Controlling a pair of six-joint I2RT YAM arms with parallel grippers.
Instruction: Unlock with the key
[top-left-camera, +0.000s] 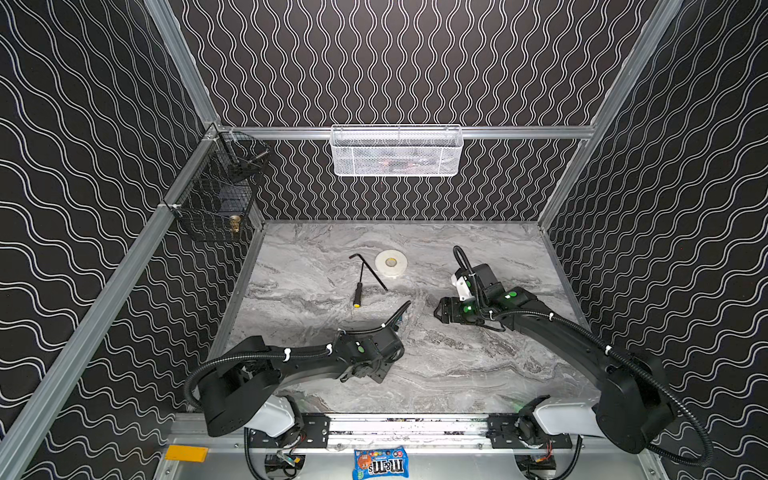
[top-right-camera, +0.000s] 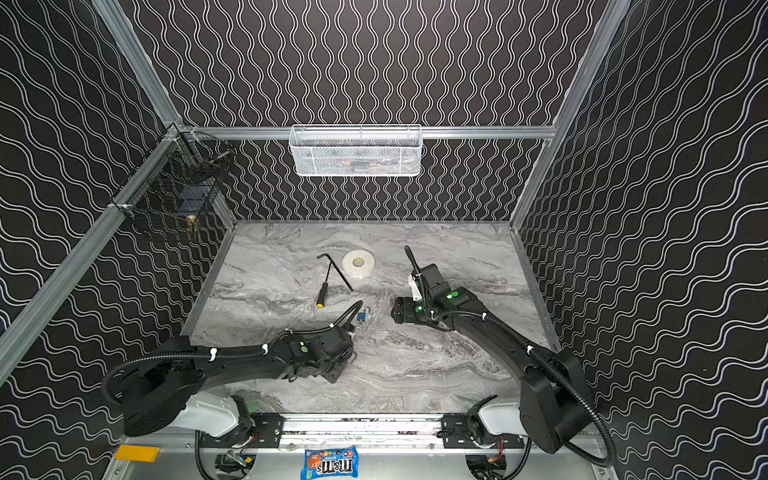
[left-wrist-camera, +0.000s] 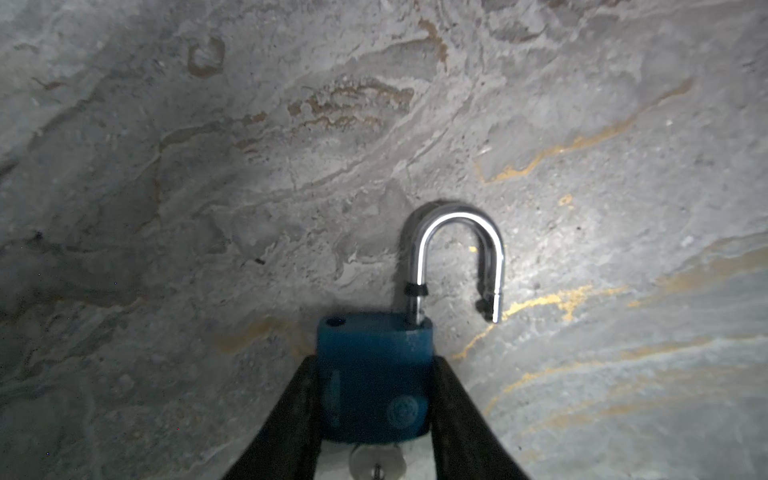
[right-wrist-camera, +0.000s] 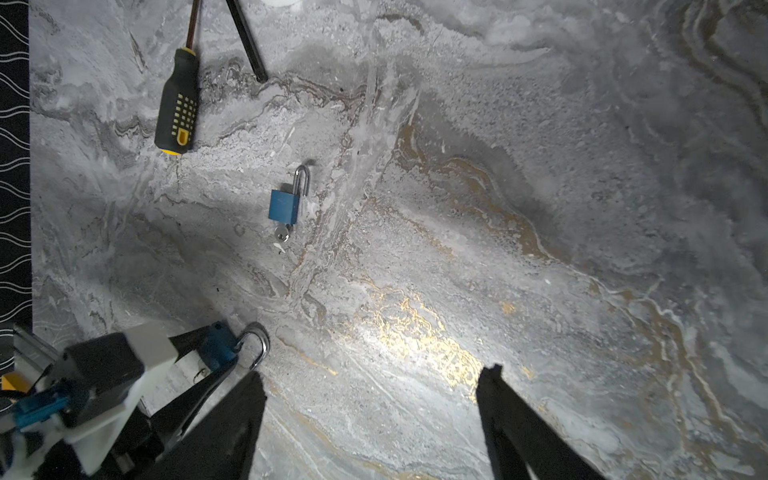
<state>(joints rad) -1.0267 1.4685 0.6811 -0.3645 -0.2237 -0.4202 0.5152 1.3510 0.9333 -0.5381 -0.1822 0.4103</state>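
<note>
A blue padlock (left-wrist-camera: 374, 374) sits between the fingers of my left gripper (left-wrist-camera: 374, 359), which is shut on its body. Its steel shackle (left-wrist-camera: 455, 253) is swung out of the body and stands open. A silver key (left-wrist-camera: 376, 461) sticks in the keyhole. The right wrist view shows the same grip (right-wrist-camera: 218, 347) just over the marble table (right-wrist-camera: 457, 208). A second blue padlock (right-wrist-camera: 284, 203) with its own key (right-wrist-camera: 282, 235) lies flat nearby and also shows in a top view (top-right-camera: 363, 317). My right gripper (right-wrist-camera: 374, 372) hangs open and empty to the right (top-left-camera: 441, 312).
Behind the padlocks lie a black-and-yellow screwdriver (top-left-camera: 357, 296), a black hex key (top-left-camera: 371, 271) and a white tape roll (top-left-camera: 390, 262). A white mesh basket (top-left-camera: 397, 151) hangs on the back wall and a black wire basket (top-left-camera: 216, 195) on the left rail. A candy bag (top-left-camera: 380, 463) lies at the front.
</note>
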